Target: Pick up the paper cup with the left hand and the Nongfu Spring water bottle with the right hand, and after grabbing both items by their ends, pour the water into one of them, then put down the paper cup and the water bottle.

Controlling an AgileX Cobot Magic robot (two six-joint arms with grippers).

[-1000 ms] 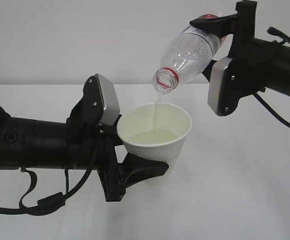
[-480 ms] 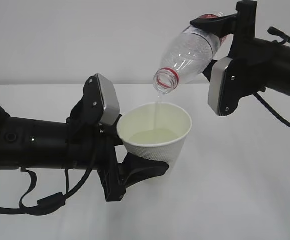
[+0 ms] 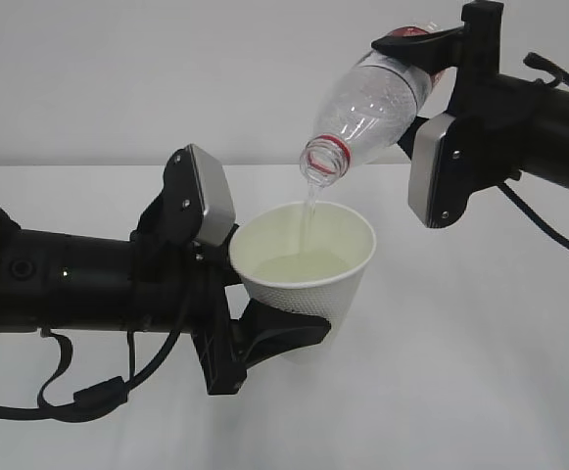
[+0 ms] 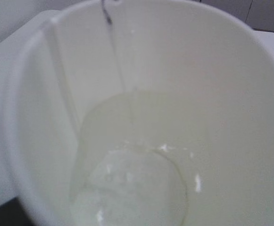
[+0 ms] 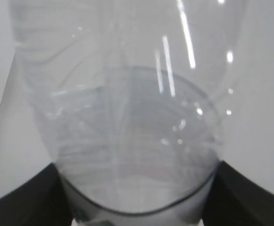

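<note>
Clear water [image 3: 309, 208] is trickling in a thin stream from the Nongfu Spring water bottle [image 3: 372, 103], clamped at its base by the right gripper [image 3: 423, 61], long axis tipped mouth-down toward seven o'clock. Directly under that mouth sits the paper cup [image 3: 304, 274], part-filled and leaning slightly, the left gripper [image 3: 269, 328] closed around its lower end. Next, I'd say, the bottle must swing upright.

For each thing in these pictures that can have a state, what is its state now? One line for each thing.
paper cup: upright, slightly tilted, held off the table, partly filled.
Nongfu Spring water bottle: uncapped, tipped mouth-down above the cup, pouring.
water: a thin stream falling into the cup, pooled at its bottom.
left gripper: closed around the cup's lower part.
right gripper: closed around the bottle's base end.
</note>
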